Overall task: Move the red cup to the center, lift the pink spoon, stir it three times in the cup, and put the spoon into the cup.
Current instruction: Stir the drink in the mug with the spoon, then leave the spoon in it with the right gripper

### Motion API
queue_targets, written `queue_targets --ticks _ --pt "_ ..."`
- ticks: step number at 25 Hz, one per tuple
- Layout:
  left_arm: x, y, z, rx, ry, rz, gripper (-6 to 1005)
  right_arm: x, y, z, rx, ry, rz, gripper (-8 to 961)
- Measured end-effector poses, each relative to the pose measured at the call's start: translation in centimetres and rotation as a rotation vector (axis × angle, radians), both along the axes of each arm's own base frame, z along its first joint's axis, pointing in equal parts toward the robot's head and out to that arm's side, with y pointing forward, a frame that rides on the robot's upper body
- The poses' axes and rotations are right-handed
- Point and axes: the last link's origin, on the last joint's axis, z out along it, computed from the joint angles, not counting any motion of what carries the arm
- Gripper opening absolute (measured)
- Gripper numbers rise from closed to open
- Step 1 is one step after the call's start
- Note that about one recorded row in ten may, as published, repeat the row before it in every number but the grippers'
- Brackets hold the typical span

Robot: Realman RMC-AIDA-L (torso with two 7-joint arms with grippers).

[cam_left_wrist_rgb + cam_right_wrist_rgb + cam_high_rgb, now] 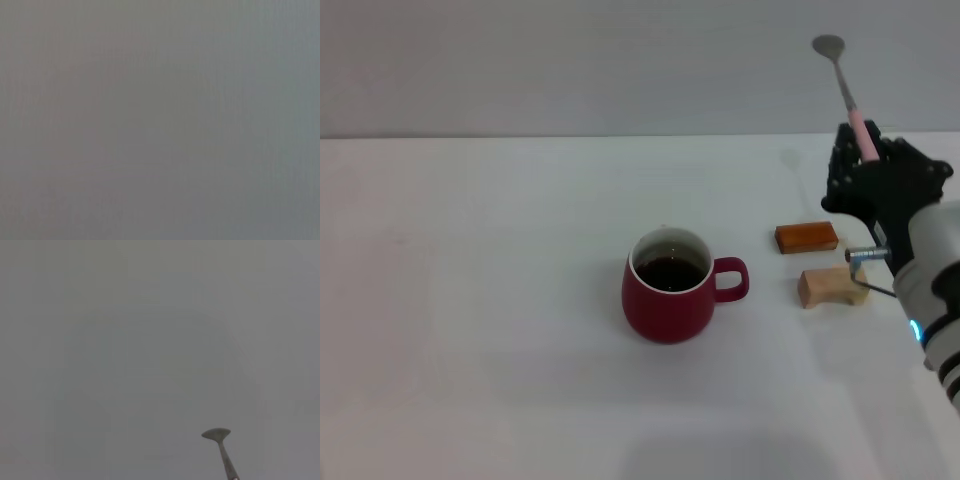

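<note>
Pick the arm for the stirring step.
Right. The right hand already grips the pink spoon, bowl pointing up, beyond the red cup's handle side. The left arm is out of view.

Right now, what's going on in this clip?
The right claw is shut on the pink spoon, holding it up in the air at the right of the table with its metal bowl pointing upward. The red cup stands near the middle of the white table, holding dark liquid, its handle toward the right. An orange-brown block and a tan wooden block lie between cup and arm. The spoon has not reached the cup. The left arm is out of view.
</note>
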Motion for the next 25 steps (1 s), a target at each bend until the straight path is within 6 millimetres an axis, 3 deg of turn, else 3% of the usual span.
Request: queue_targets --ticks 10,19,25 --pt "0.0 0.0 -0.1 -0.001 -0.002 0.001 843 -0.7 0.6 1.7 -0.001 -0.011 -0.016 155" --pt "0.0 0.0 -0.2 -0.002 -0.004 0.001 843 2.4 -0.3 2.4 0.216 -0.021 -0.05 155" --pt "0.3 0.3 -0.2 -0.002 -0.005 -0.008 843 4.7 -2.2 3.8 0.332 0.133 0.059 155"
